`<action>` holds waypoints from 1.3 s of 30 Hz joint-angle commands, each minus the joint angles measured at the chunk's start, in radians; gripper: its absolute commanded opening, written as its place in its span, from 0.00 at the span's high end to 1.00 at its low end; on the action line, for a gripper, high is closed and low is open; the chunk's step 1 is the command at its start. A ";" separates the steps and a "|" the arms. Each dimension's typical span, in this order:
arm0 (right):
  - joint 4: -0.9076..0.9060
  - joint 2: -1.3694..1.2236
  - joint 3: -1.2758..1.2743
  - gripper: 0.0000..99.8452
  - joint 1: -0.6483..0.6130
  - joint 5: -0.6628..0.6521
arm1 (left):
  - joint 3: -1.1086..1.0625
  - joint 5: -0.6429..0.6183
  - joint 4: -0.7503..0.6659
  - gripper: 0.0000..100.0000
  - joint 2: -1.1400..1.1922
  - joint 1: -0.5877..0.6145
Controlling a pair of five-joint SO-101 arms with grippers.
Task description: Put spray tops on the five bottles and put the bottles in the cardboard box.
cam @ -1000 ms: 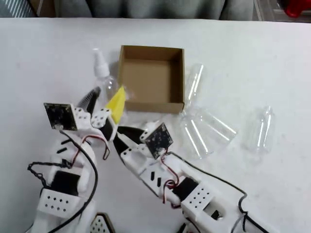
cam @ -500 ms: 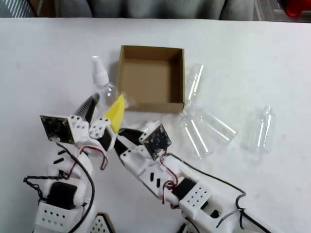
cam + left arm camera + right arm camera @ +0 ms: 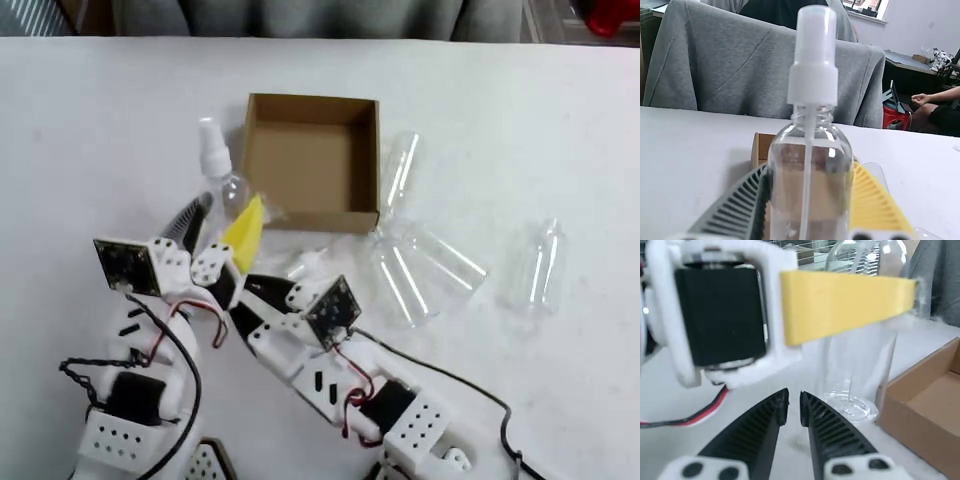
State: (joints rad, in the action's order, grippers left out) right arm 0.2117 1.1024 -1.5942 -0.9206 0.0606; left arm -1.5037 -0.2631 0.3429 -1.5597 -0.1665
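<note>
A clear bottle (image 3: 225,185) with a white spray top (image 3: 210,140) stands just left of the open cardboard box (image 3: 312,160). My left gripper (image 3: 228,203) is shut on the bottle, its grey and yellow fingers on either side. In the left wrist view the bottle (image 3: 810,170) and its spray top (image 3: 814,65) rise between the fingers. My right gripper (image 3: 242,295) lies low behind the left one, shut, with nothing in it. In the right wrist view its black tips (image 3: 792,407) nearly touch, below the left gripper's yellow finger (image 3: 845,300) and the bottle (image 3: 860,365).
Several clear bottles without tops lie right of the box: one beside its wall (image 3: 398,175), two crossed (image 3: 405,275), one far right (image 3: 540,265). The box's corner (image 3: 925,410) is close to the right gripper. A small white piece (image 3: 305,265) lies near the box front.
My left gripper swayed slightly left, then back right toward the box with the bottle. The right arm shifted a little lower, uncovering a white piece on the table.
</note>
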 commanded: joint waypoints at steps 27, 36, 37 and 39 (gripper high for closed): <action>-0.007 -0.128 0.078 0.98 0.222 -0.015 | 0.114 0.009 0.121 0.98 -0.007 -0.018; -0.068 -0.127 0.078 0.98 0.329 -0.080 | 0.281 0.011 -0.028 0.98 0.205 0.022; -0.068 -0.127 0.078 0.98 0.338 -0.080 | 0.327 0.011 -0.028 0.98 0.266 0.022; -0.065 -0.127 0.078 0.98 0.351 -0.081 | 0.423 0.011 -0.028 0.98 0.390 0.022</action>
State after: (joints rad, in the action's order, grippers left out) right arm 0.1458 0.9797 -1.5865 -0.5969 -0.0023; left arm -1.2597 -0.2631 0.3491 -1.3372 -0.1542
